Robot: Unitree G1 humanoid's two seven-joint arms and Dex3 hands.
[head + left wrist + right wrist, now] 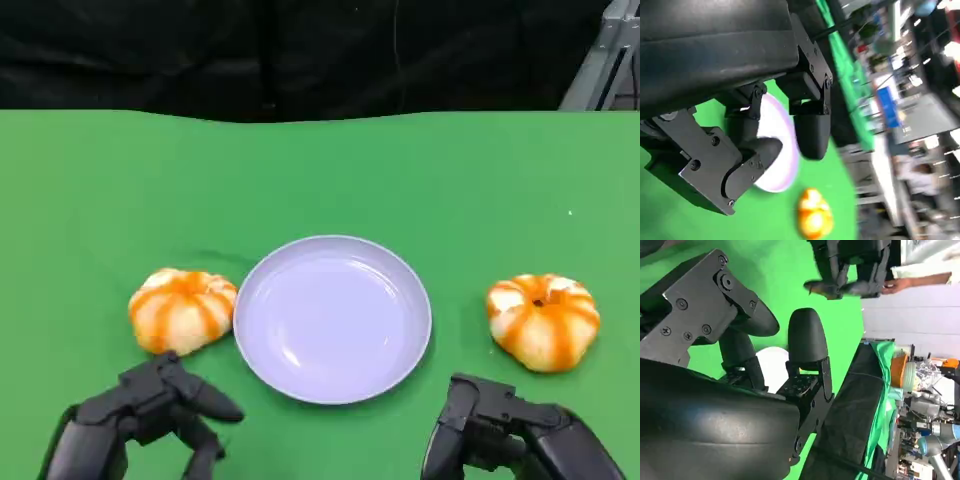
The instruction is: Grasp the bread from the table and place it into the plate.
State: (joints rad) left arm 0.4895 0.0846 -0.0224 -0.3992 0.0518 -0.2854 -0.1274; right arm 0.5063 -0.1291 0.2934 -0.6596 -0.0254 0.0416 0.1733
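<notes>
On the green table (pixel 100 180) a pale plate (pixel 333 318) lies between two orange-striped breads: the left bread (pixel 182 309) just beside its rim, the right bread (pixel 543 320) a little apart from it. The left hand (pixel 150 410) hovers near the table's front edge, close to the left bread, its fingers (pixel 812 132) spread and holding nothing. The right hand (pixel 510 435) sits below the right bread, fingers (pixel 807 337) likewise apart and empty.

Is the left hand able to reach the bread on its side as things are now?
Probably yes: the left hand is open and holds nothing, just below the left bread, and nothing lies between them.
</notes>
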